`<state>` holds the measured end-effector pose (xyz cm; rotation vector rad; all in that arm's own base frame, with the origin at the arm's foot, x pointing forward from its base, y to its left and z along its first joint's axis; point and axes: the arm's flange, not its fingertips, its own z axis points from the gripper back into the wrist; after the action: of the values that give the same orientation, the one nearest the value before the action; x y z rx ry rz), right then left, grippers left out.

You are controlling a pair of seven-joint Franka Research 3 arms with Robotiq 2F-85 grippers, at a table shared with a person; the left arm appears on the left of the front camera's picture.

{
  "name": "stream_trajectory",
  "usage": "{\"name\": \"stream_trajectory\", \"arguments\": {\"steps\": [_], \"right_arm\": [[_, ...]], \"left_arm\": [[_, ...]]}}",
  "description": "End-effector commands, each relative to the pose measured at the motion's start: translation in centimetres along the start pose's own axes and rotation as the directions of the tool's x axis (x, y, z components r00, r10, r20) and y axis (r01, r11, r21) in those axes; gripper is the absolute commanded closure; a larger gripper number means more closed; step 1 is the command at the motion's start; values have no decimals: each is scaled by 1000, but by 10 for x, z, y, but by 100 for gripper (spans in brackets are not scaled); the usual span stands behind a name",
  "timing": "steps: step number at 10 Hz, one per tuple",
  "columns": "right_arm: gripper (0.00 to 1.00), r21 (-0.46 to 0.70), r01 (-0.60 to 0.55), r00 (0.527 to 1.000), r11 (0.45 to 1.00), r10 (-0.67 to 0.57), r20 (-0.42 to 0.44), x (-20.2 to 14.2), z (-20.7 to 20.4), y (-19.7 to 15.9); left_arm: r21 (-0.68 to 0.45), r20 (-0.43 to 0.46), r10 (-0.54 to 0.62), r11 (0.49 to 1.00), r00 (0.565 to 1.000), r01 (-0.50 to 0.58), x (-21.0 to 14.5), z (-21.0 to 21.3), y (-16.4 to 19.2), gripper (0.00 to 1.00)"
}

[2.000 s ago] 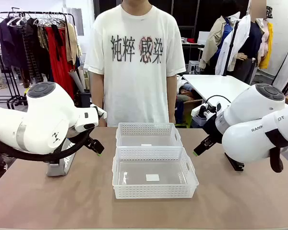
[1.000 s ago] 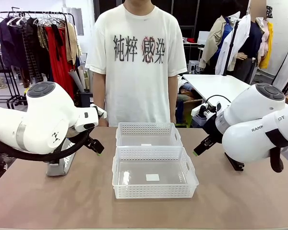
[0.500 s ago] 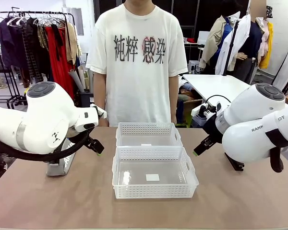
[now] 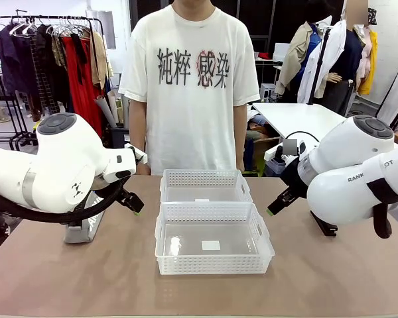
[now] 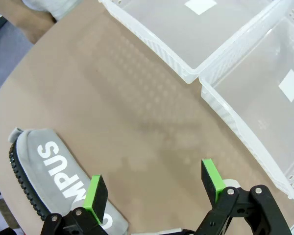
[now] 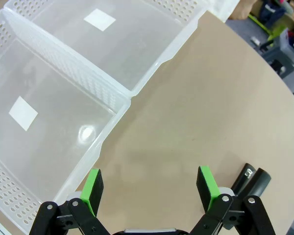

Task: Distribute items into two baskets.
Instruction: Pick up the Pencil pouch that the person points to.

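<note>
Two white lattice baskets stand end to end at the table's middle, the near basket [image 4: 212, 264] and the far basket [image 4: 204, 177], both holding nothing but a white sticker. The grey "CAMPUS" pouch [image 5: 51, 171] lies on the table under my left arm, also visible as the pouch [image 4: 85, 226]. My left gripper [image 5: 154, 188] hangs open above bare table between pouch and baskets. The black stapler [image 4: 325, 227] sits at the right, and its tip, the stapler [image 6: 254, 180], shows beside my right gripper [image 6: 149, 188], which is open over the table next to a basket wall [image 6: 112, 122].
A person in a white printed T-shirt [image 4: 189, 86] stands at the far edge behind the baskets, hands down. The tabletop [image 4: 86, 278] is bare brown board in front and on both sides. Clothes racks and another table stand behind.
</note>
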<state>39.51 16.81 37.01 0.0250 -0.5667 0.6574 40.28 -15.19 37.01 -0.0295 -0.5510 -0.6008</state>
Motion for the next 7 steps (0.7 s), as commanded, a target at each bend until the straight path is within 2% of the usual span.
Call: {"name": "stream_trajectory", "arguments": {"steps": [1, 5, 7], "right_arm": [[0, 0, 0, 1000, 1000, 0, 0, 0, 0, 0], [0, 101, 91, 990, 991, -80, -113, 31, 16, 2], [0, 131, 161, 978, 978, -140, -156, 50, 23, -6]], "left_arm": [[-24, -11, -8, 1000, 1000, 8, 7, 9, -1, 0], [-113, -115, 33, 993, 993, -46, 28, 39, 12, 0], [-159, -118, 52, 985, 992, -71, 34, 48, 18, 0]]}}
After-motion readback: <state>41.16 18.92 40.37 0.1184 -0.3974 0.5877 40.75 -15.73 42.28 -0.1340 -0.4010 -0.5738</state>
